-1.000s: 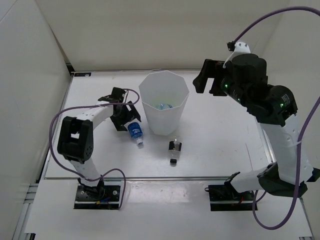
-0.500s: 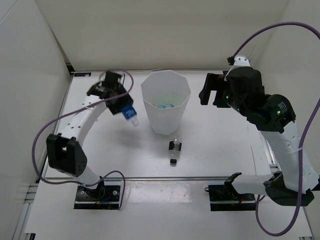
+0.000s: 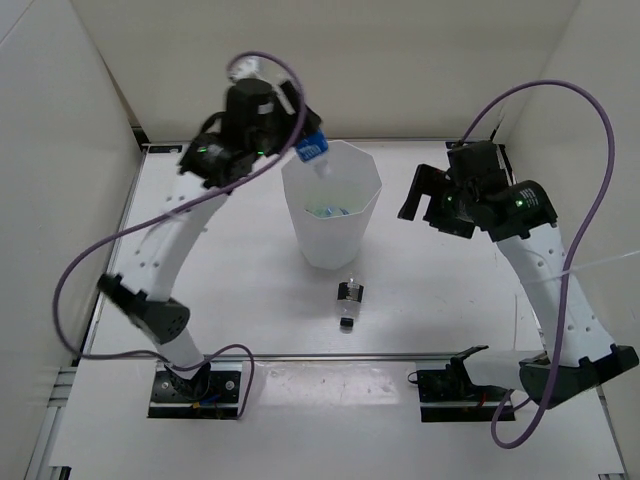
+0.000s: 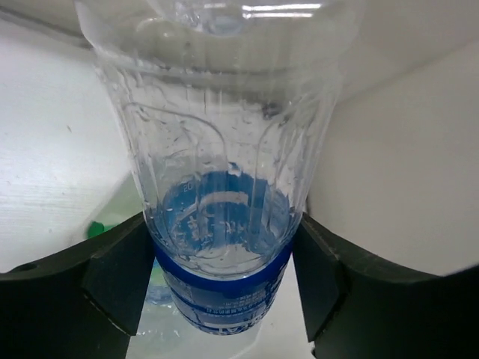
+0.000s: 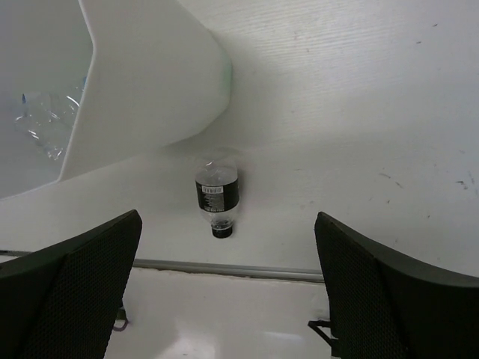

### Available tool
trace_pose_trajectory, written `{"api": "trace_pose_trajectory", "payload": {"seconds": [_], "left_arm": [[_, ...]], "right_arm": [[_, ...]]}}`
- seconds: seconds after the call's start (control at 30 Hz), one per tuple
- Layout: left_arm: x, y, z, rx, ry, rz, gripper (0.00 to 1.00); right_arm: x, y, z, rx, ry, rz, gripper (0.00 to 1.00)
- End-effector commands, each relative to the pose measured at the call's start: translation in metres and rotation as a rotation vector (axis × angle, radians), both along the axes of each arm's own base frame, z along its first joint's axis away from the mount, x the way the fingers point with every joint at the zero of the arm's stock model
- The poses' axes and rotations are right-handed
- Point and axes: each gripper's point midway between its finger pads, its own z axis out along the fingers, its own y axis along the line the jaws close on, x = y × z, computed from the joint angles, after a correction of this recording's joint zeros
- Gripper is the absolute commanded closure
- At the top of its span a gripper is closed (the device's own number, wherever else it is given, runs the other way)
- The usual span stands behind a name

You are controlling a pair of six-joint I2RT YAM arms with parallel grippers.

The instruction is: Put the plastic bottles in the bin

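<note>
So, my left gripper [image 4: 221, 288] is opening round the blue-label bottle [image 4: 224, 172] at mid-body, up over the bin [image 3: 305, 235] rim | I'd guess it's light, thin, squashy and slick | right gripper [image 3: 424, 196] spread, empty | black-label bottle [image 5: 217, 191] lying on the tabletop [image 3: 450, 290] near the bin

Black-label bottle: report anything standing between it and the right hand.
Nothing visible does. The black-label bottle lies on bare table straight ahead of the open right hand; the bin stands off to one side.
</note>
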Motion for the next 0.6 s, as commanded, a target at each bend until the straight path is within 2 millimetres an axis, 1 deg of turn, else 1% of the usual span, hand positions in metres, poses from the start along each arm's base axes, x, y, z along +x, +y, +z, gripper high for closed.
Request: {"api": "trace_pose_trajectory", "payload": {"seconds": [0.0, 0.03, 0.07, 0.1, 0.13, 0.17, 0.2, 0.23, 0.27, 0.3, 0.37, 0.4, 0.43, 0.47, 0.5, 0.53, 0.57], "left_arm": [[0.008, -0.053, -0.069, 0.141, 0.131, -0.086, 0.17], [-0.001, -0.066, -0.073, 0.158, 0.143, -0.097, 0.0], [-0.003, -0.061, -0.066, 0.166, 0.128, -0.052, 0.0], [-0.008, -0.059, -0.069, 0.18, 0.146, -0.032, 0.0], [-0.011, -0.058, -0.064, 0.171, 0.137, -0.016, 0.0], [-0.015, -0.056, -0.056, 0.168, 0.118, -0.004, 0.0], [-0.024, -0.045, -0.038, 0.142, 0.084, 0.007, 0.0], [-0.028, -0.037, -0.028, 0.136, 0.057, 0.022, 0.0], [-0.029, -0.024, -0.024, 0.141, 0.038, 0.07, 0.0], [-0.044, -0.005, -0.003, 0.113, -0.004, 0.099, 0.0], [-0.056, 0.023, 0.003, 0.116, -0.021, 0.16, 0.0], [-0.072, 0.046, 0.003, 0.118, -0.027, 0.205, 0.0], [-0.078, 0.061, -0.002, 0.113, -0.014, 0.244, 0.0], [-0.086, 0.071, -0.01, 0.117, 0.002, 0.267, 0.0], [-0.096, 0.086, -0.024, 0.136, 0.037, 0.296, 0.0], [-0.11, 0.104, -0.044, 0.146, 0.069, 0.326, 0.0], [-0.118, 0.109, -0.055, 0.123, 0.094, 0.341, 0.0]], "right_arm": [[-0.004, 0.01, -0.004, 0.084, 0.039, 0.028, 0.0], [-0.008, 0.009, -0.014, 0.075, 0.062, 0.027, 0.0], [-0.01, 0.005, -0.018, 0.071, 0.07, 0.018, 0.0], [-0.011, 0.005, -0.023, 0.075, 0.077, 0.011, 0.0], [-0.018, 0.0, -0.039, 0.066, 0.117, 0.002, 0.0], [-0.017, 0.004, -0.043, 0.085, 0.111, 0.016, 0.0], [-0.019, 0.011, -0.051, 0.114, 0.118, 0.041, 0.0], [-0.024, 0.02, -0.055, 0.155, 0.106, 0.106, 0.0], [-0.035, 0.037, -0.076, 0.222, 0.16, 0.196, 0.0], [-0.041, 0.043, -0.084, 0.262, 0.181, 0.216, 0.0], [-0.05, 0.055, -0.101, 0.336, 0.199, 0.272, 0.04], [-0.044, 0.062, -0.094, 0.38, 0.127, 0.298, 0.04], [-0.045, 0.062, -0.11, 0.381, 0.122, 0.299, 0.04], [-0.044, 0.066, -0.113, 0.397, 0.086, 0.315, 0.04], [-0.032, 0.072, -0.105, 0.426, -0.03, 0.339, 0.04], [-0.033, 0.075, -0.115, 0.441, -0.023, 0.335, 0.04], [-0.037, 0.074, -0.138, 0.437, 0.021, 0.334, 0.04]]}}
